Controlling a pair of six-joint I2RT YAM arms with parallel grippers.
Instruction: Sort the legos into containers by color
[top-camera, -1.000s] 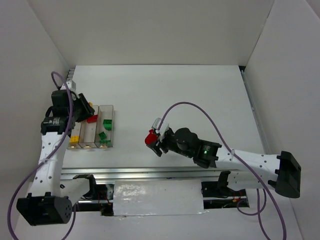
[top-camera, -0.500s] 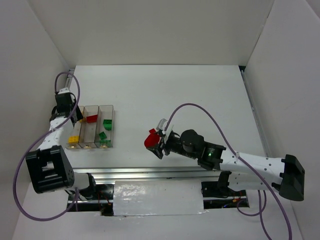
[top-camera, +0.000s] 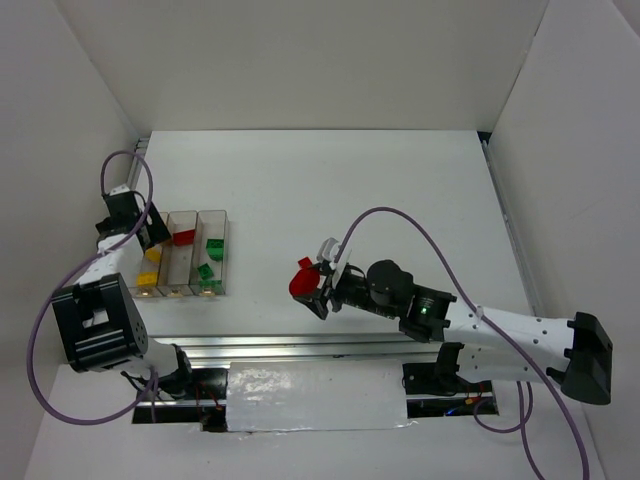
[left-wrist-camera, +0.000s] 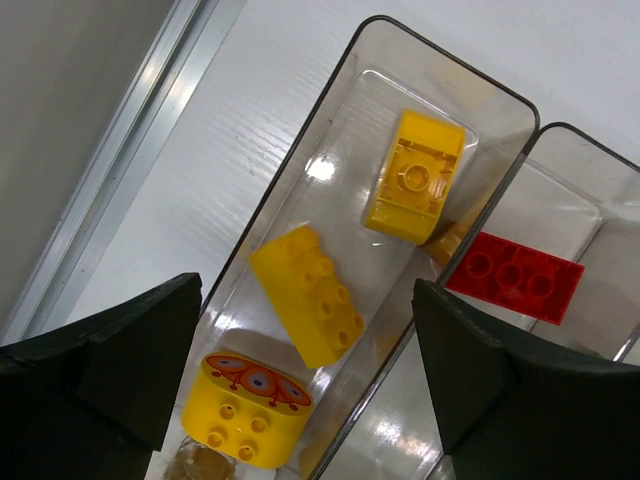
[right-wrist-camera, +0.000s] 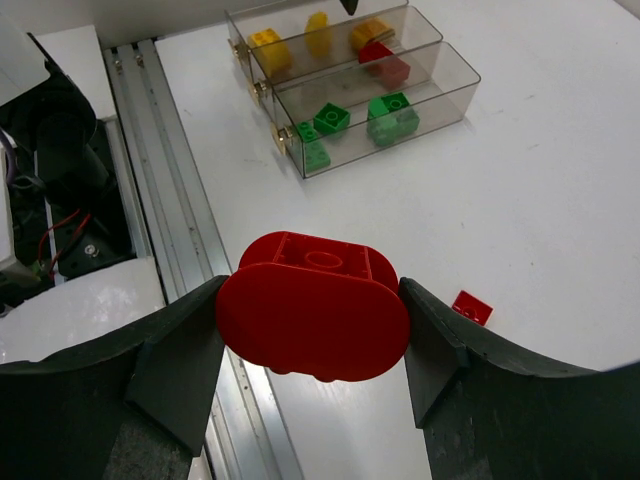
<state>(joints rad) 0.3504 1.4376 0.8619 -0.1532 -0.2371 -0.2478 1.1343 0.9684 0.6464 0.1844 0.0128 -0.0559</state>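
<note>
Right gripper (right-wrist-camera: 312, 345) clamping rounded red lego (right-wrist-camera: 313, 318), 3 yellow legos (left-wrist-camera: 310, 295), clear bin (left-wrist-camera: 292, 188)

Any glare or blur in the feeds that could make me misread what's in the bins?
Left wrist: one bright glare spot on the yellow bin floor, the yellow pieces sharp, the dark fingers soft at the frame edges. Right wrist: the held red piece fills the foreground, the bins behind it readable. Top external: even light and soft shadows, but the bins look small.
</note>
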